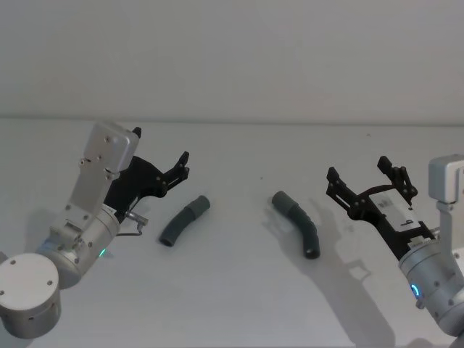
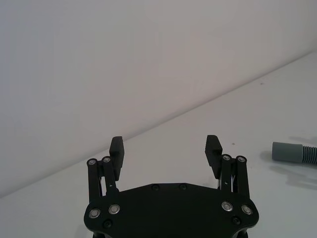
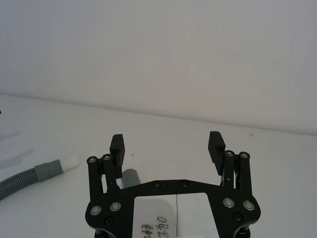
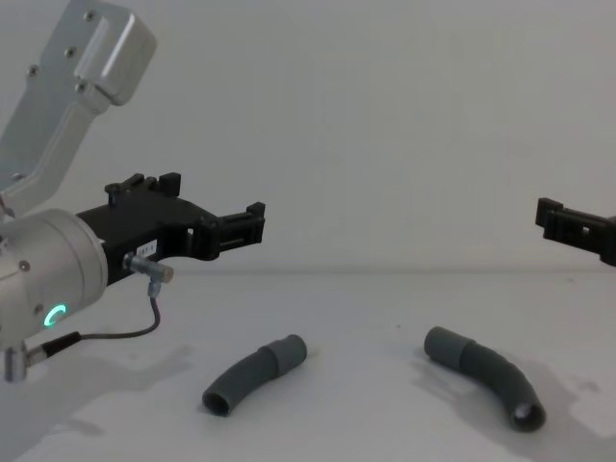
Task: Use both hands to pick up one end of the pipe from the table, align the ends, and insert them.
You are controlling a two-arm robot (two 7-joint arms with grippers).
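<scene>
The left end effector [image 1: 159, 148] hangs above the left side of the worktop [image 1: 239, 304], fingers spread wide and holding nothing. The right end effector [image 1: 359, 168] hangs above the right side, also spread wide and holding nothing. Two curved ribbed hose pieces lie flat on the worktop between them, apart from each other. The left piece [image 1: 185, 220] ends in a white stub [image 3: 72, 162]. The right piece [image 1: 299, 221] has its smooth cuff at the far end.

Matt, ribbed grey plastic is seen on the left pipe piece [image 1: 185, 220] and right pipe piece [image 1: 297, 223]; the table [image 1: 232, 304] is finished matt.
</scene>
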